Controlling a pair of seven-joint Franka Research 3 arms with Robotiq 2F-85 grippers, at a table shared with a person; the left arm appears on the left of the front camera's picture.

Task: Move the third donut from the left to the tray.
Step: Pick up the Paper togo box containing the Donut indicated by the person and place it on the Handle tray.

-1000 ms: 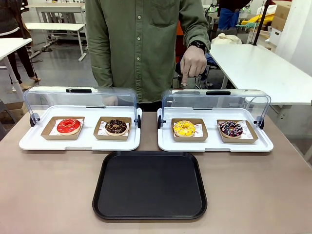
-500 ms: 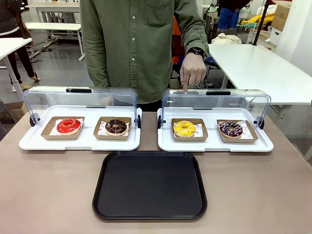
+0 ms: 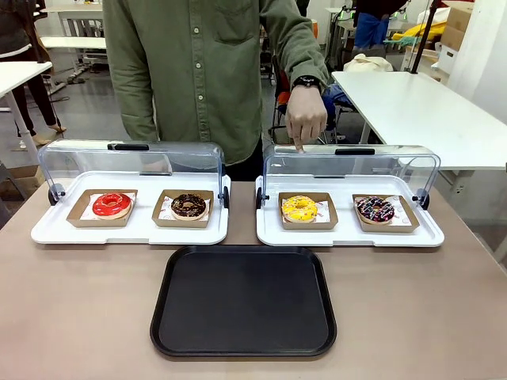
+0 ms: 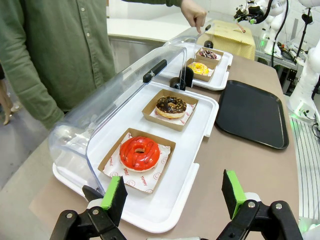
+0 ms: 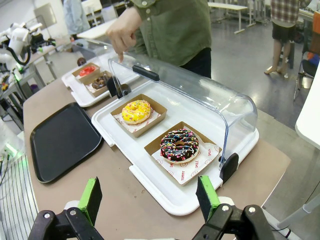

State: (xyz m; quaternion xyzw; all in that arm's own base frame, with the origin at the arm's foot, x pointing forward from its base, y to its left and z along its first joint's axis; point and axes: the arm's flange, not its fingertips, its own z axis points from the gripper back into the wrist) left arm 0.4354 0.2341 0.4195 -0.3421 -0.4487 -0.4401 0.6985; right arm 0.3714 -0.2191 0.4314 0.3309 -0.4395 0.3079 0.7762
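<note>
— Where's the ring donut with bright yellow icing and small sprinkles (image 3: 299, 209)?

— In its small brown cardboard tray (image 3: 325, 220), on the left half of the right-hand white display tray (image 3: 348, 237), under that tray's raised clear plastic lid (image 3: 396, 170). A chocolate donut with coloured sprinkles (image 3: 375, 209) sits just beside it, to its right.

— And the large flat black plastic tray (image 3: 244, 301)?

— On the brown table (image 3: 79, 317), on the robot's side of both display trays, near them but apart.

— What's in the left-hand white display tray (image 3: 127, 235)?

— A red-iced donut (image 3: 112, 204) and a dark chocolate donut (image 3: 188, 206), each on its own cardboard.

— The grippers?

— The left gripper (image 4: 174, 192) hangs off the end of the left-hand tray, nearest the red-iced donut, with its jaws wide apart. The right gripper (image 5: 149, 196) hangs off the other end, nearest the sprinkled chocolate donut, and its jaws are also wide apart.

— And the person?

— A person in a green shirt stands at the far side. The person's hand (image 3: 305, 119) points an index finger down at the top edge of the right-hand lid, above the yellow donut.
</note>
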